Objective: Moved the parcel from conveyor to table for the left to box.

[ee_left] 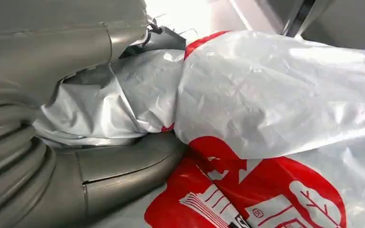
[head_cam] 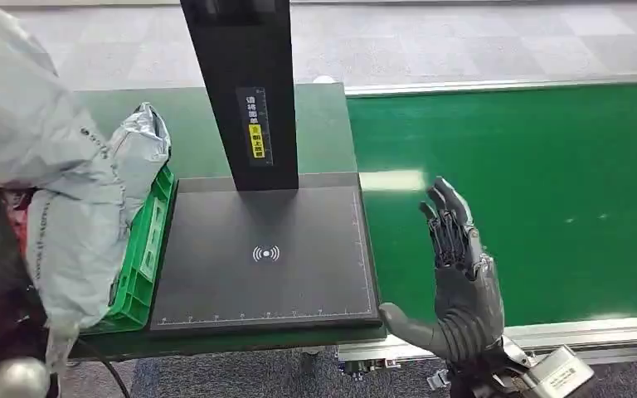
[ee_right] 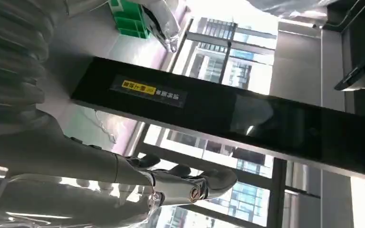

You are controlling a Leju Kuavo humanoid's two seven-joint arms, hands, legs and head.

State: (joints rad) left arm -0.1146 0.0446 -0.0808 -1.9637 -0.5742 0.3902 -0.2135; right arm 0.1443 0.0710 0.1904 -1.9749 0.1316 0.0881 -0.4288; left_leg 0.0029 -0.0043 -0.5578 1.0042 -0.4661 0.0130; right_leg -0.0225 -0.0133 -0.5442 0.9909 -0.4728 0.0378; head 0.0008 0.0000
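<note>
Head view: R hand (head_cam: 456, 274) raised over the near edge of the green conveyor belt (head_cam: 531, 191), just beside the black scan pad (head_cam: 265, 257); palm upright, fingers (head_cam: 446, 217) straight and spread, thumb out toward the pad, nothing in it. Pad sits on the green table (head_cam: 323, 124), w/ a wireless mark at centre and ruler ticks along the near and right edges. Black upright post (head_cam: 245, 83) rises from the pad's back edge, carries a label w/ a yellow strip; same post seen in R wrist view (ee_right: 228, 118). Parcel (head_cam: 58, 182), a grey crumpled poly bag, hangs at far left of head view, over the green crate (head_cam: 145, 257) that stands just beside the pad's left edge; bag's lower part drapes across the crate's rim. L wrist view: L hand (ee_left: 76, 142) has the parcel (ee_left: 247, 95) close against it, grey plastic bunched between the thumb and the upper grey part of the hand; looks clamped on the bag, though dark fingers are hidden by plastic. White bag w/ red print (ee_left: 247, 190) lies under the parcel, contents can't tell.
</note>
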